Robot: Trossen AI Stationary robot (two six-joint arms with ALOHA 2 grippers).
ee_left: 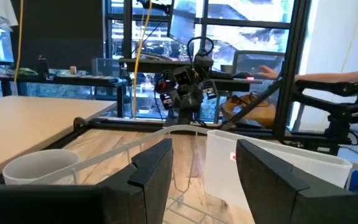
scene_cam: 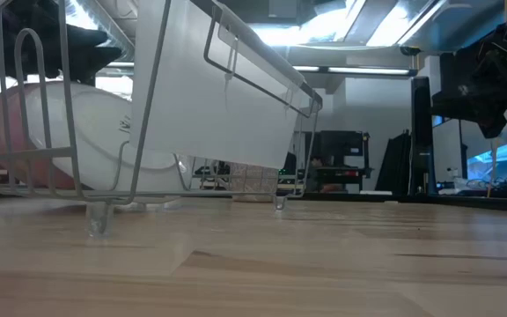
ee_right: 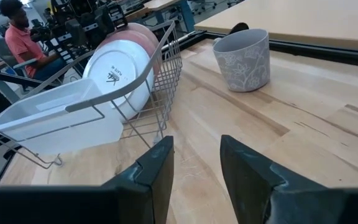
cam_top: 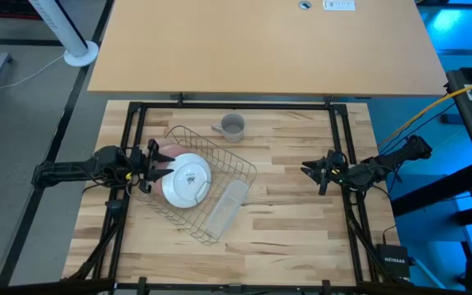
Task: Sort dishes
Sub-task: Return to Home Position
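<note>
**Plates racked, both grippers empty**

Left gripper [cam_top: 156,161]: fingers moderately apart, holding nothing, just beside the wire rack [cam_top: 238,166]. Right gripper [cam_top: 310,170]: likewise parted and empty, well apart from the rack. White-backed plate [cam_top: 188,180] leans in the rack. The right wrist view alone clearly shows the pink plates [ee_right: 145,35] behind it.

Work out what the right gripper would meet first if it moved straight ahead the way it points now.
Probably the wire rack, on the side facing it, beside the white tub; bare table lies between. The right gripper may tilt slightly down, so depth is uncertain.
</note>
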